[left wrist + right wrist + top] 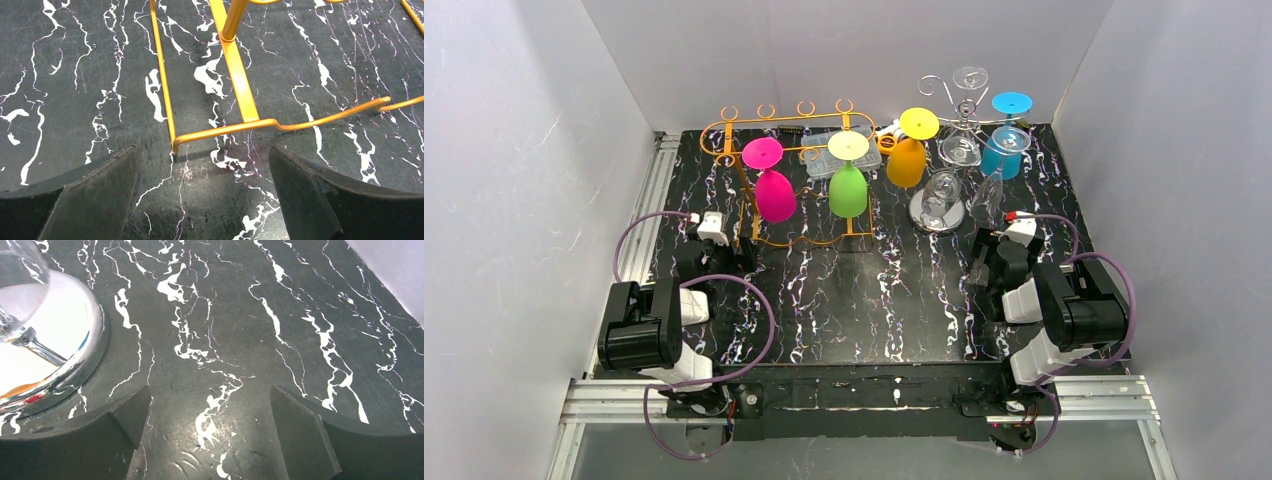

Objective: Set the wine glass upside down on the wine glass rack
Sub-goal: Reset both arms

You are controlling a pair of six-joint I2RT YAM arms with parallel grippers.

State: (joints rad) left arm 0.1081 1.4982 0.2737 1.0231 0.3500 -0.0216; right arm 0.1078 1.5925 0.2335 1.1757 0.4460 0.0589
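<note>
Glassware: clear wine glass (pixel 942 188) is hung bowl-down on chrome rack (pixel 924 222), left pincer (pixel 202 165) and right pincer (pixel 210 405) are spread empty, and breakage is risked if right pincer is raised carelessly beside it.

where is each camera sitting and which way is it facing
top external: above and behind the arms, looking down at the table and both racks; left arm and right arm show at the bottom.
left wrist: on the left arm, looking down at the foot of the orange rack; open left pincer frames it.
right wrist: on the right arm, looking down beside the chrome rack base; open right pincer shows.
shared: top and left wrist both see the orange rack.
</note>
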